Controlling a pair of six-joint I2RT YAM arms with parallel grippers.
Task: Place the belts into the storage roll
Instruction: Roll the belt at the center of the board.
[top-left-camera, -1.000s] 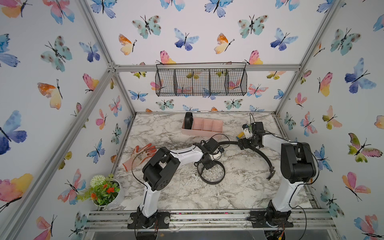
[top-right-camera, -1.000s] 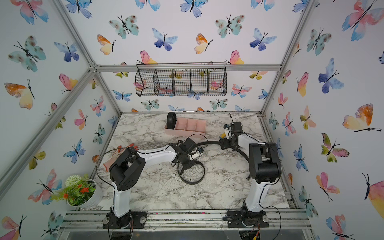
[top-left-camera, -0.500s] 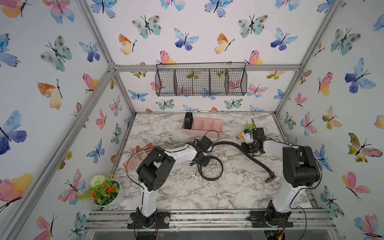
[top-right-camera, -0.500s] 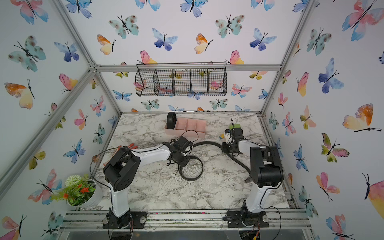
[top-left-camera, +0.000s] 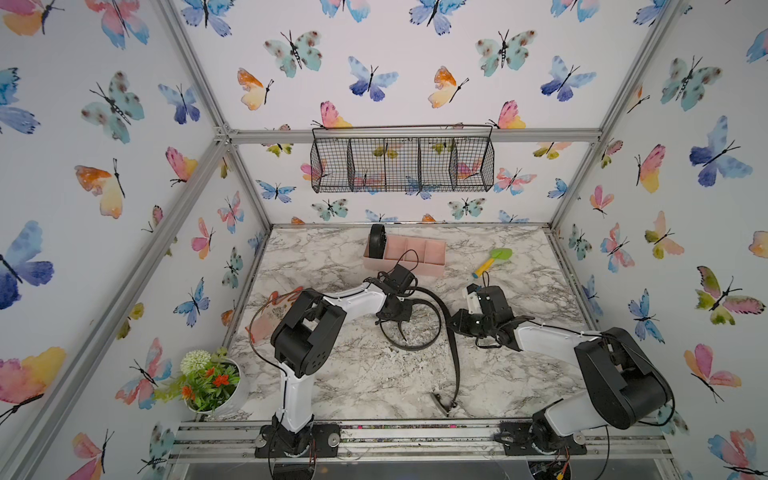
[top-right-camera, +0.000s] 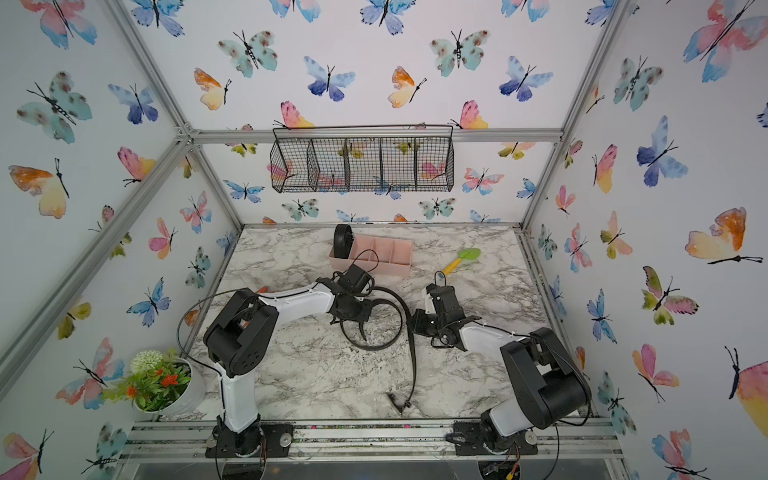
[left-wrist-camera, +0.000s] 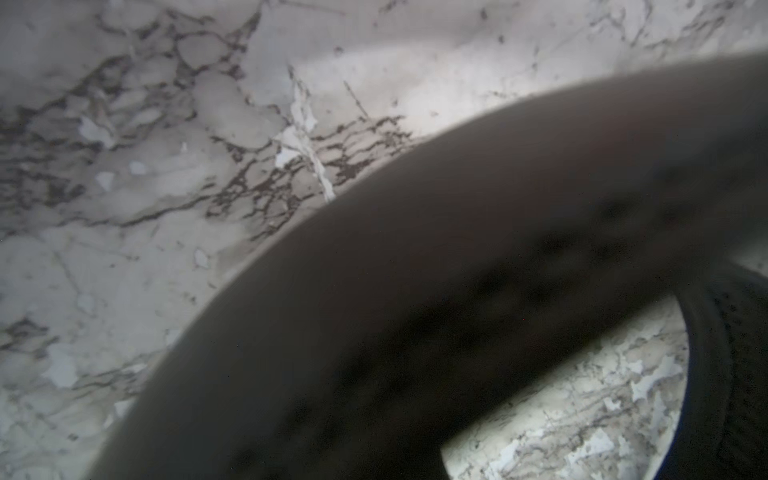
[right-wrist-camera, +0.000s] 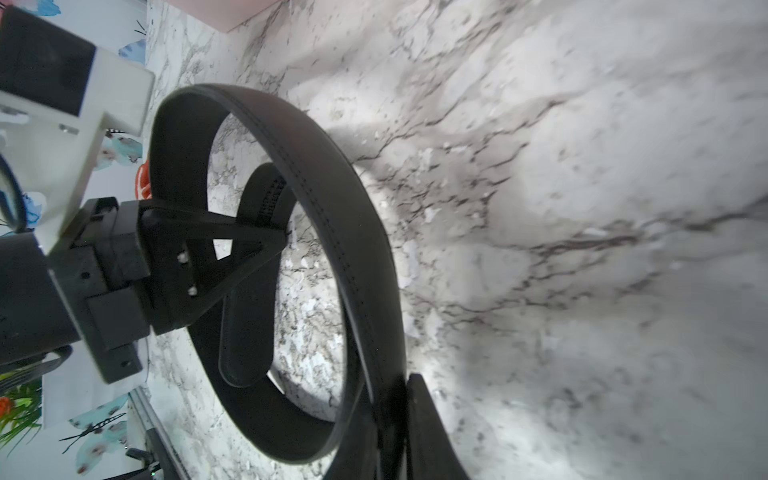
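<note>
table (top-left-camera: 519, 374): white-grey marble top | storage roll (top-left-camera: 419, 268): pink tray, way at the back | belt (top-left-camera: 455, 357): loose coil up on edge in front of the tray, tail trailing farther off | green-yellow toy shovel (top-left-camera: 494, 257): near one short end of the tray | pinkish-orange thing (top-left-camera: 266, 322): well off the opposite end, no clue what

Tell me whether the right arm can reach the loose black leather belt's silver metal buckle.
Probably yes: the silver buckle lies uncovered on the marble table, but the right gripper, shut on the black leather belt, must let go first.
</note>
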